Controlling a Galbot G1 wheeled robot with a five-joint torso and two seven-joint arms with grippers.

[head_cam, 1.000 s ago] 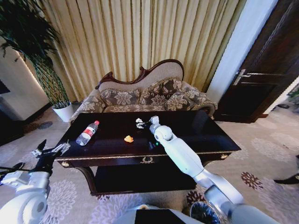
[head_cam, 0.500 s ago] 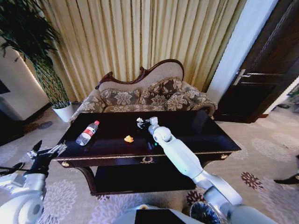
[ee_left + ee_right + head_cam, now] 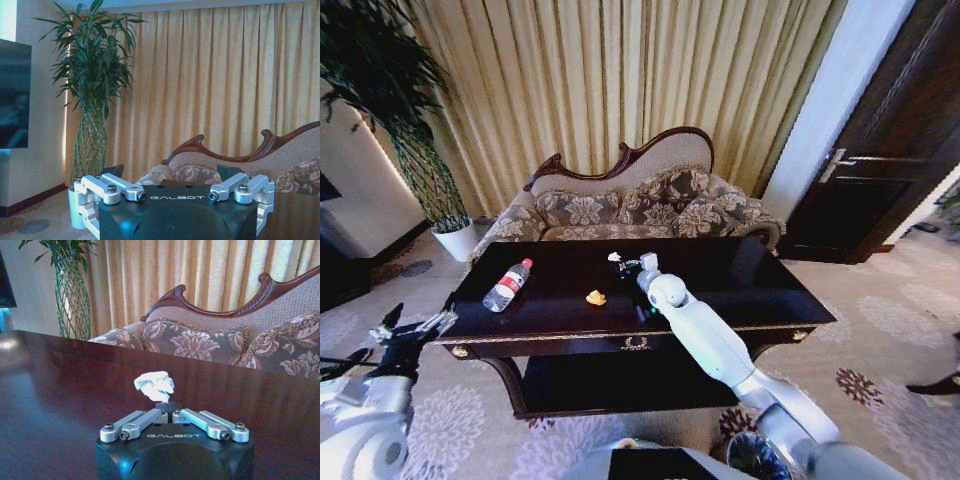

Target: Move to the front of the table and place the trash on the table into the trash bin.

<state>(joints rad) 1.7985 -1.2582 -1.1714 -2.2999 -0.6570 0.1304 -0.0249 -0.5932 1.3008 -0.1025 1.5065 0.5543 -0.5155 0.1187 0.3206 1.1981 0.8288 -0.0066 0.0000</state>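
Golden curtains and a carved sofa stand behind the table, and I am already parked at its front edge. My right gripper has its fingers pinched together on a whitish wad of trash, which sticks up just above the tips, over the dark glossy top near the middle of its far side. Outward from there, my right arm stretches across the table from the lower right. A small orange scrap lies just beside that arm, and the clear bottle with a red cap lies on its side toward the left end, well apart from both. My left gripper hangs off the left corner of the table with its fingers spread and nothing between them.

So the drive looks finished and the first piece is in hand (I judge). Still left: carrying the wad to the bin, then the scrap and the bottle.
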